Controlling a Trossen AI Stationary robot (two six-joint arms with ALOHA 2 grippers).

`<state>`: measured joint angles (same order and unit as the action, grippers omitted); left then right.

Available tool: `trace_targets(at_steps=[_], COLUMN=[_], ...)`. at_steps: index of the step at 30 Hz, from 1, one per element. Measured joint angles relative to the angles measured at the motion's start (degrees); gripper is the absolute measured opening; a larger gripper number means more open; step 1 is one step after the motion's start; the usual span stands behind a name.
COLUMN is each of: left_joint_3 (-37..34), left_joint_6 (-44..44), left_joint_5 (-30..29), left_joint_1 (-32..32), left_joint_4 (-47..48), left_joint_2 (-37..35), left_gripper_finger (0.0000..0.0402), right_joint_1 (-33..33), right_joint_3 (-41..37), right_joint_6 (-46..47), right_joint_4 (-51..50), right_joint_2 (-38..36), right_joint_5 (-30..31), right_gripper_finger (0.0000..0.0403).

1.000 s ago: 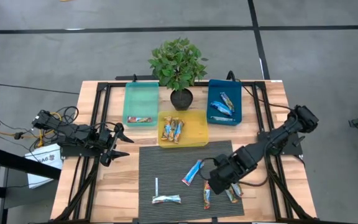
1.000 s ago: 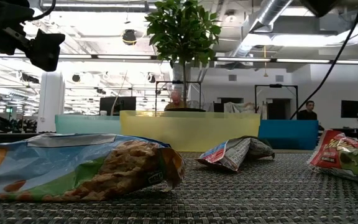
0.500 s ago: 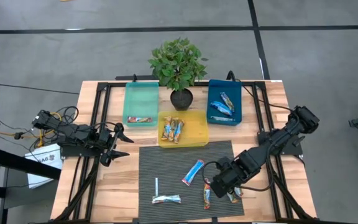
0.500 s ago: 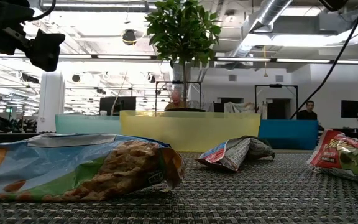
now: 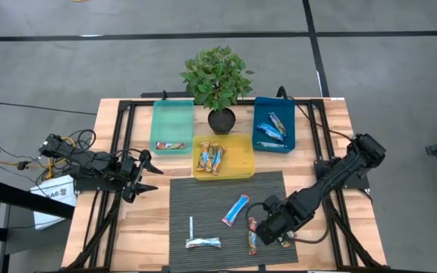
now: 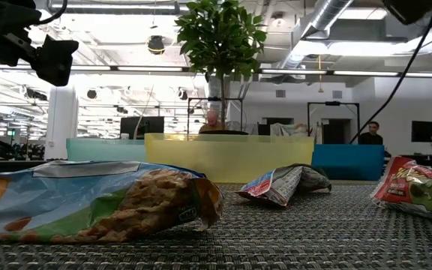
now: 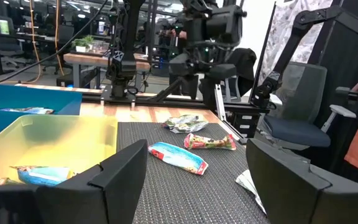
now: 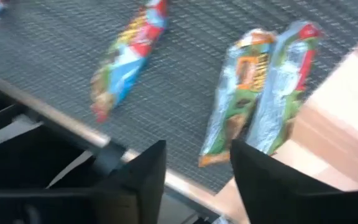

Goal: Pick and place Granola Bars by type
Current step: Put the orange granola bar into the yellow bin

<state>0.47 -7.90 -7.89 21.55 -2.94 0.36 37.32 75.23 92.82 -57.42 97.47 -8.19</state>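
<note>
Sorting is partway through: the right gripper (image 5: 266, 225) hovers low over the dark ribbed mat (image 5: 203, 199), its two dark fingers (image 8: 138, 171) parted with nothing between them, poised above a pair of green-and-orange shiny-wrapped granola bars (image 8: 263, 93) lying side by side just ahead of the jaws at the mat's edge. A third multicoloured bar (image 8: 127, 57) lies farther out in front of those jaws, off to one side. The step in hand looks like the approach for a fresh pick; the next move probably calls for lowering the open jaws squarely over one bar of the pair and closing without dragging its neighbour (the two wrappers touch, so a clean separation may be awkward).

The left gripper (image 5: 144, 174) waits off the mat, jaws spread wide and empty, with the translucent yellow plastic bin (image 7: 55, 134) just ahead of it.

From above, the sort so far is plain: blue-wrapped bars in the blue bin (image 5: 273, 124), several bars in the yellow bin, one bar in the teal bin (image 5: 171, 127), and a blue-and-red bar (image 5: 235, 209) and a pale bar (image 5: 202, 243) still loose on the mat beside a thin white stick (image 5: 191, 227). The table-level camera shows none of that sorting, only crumpled wrappers close up and the potted green plant (image 6: 220, 45) behind the bins. Only the right wrist camera shows the gap between the right jaws.
</note>
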Motion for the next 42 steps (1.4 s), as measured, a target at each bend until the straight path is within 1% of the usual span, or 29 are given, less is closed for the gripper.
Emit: trace_targets(at_steps=[5, 9, 15, 20, 26, 32, 37, 42], left_joint_3=[0.0, 0.01, 0.0, 0.02, 0.02, 0.02, 0.01, 0.01], left_joint_6=[0.01, 0.14, 0.07, -0.02, -0.02, -0.02, 0.17, 0.07], left_joint_5=[0.0, -0.01, 0.0, 0.01, -0.01, 0.0, 0.0, 0.01], left_joint_1=[-0.01, -0.01, 0.01, -0.01, 0.0, 0.0, 0.01, -0.01], left_joint_4=[0.0, 0.0, 0.0, 0.02, 0.01, 0.01, 0.01, 0.02], left_joint_2=[0.0, 0.0, 0.02, 0.02, 0.0, 0.02, 0.02, 0.02], left_gripper_finger=[0.0265, 0.0265, 0.0265, 0.0265, 0.0265, 0.0265, 0.0265, 0.0265], right_joint_1=[0.87, 1.04, 0.96, 0.96, 0.96, 0.92, 0.79, 0.79], right_joint_3=[0.12, 0.12, 0.1, 0.1, 0.09, -3.02, -5.9, -6.66], right_joint_6=[0.11, -0.24, -0.29, -0.27, -0.25, 0.33, -0.28, -0.26], right_joint_4=[1.36, 1.97, 1.8, 1.39, 0.82, 0.75, 4.35, 7.0], right_joint_2=[4.33, 6.99, 9.52, 9.56, 9.54, 9.51, 9.51, 9.51], right_joint_5=[-0.69, -0.87, -0.59, 0.61, 0.66, -0.88, -2.55, -2.82], right_gripper_finger=[0.0235, 0.0253, 0.0255, 0.0255, 0.0255, 0.0255, 0.0255, 0.0255])
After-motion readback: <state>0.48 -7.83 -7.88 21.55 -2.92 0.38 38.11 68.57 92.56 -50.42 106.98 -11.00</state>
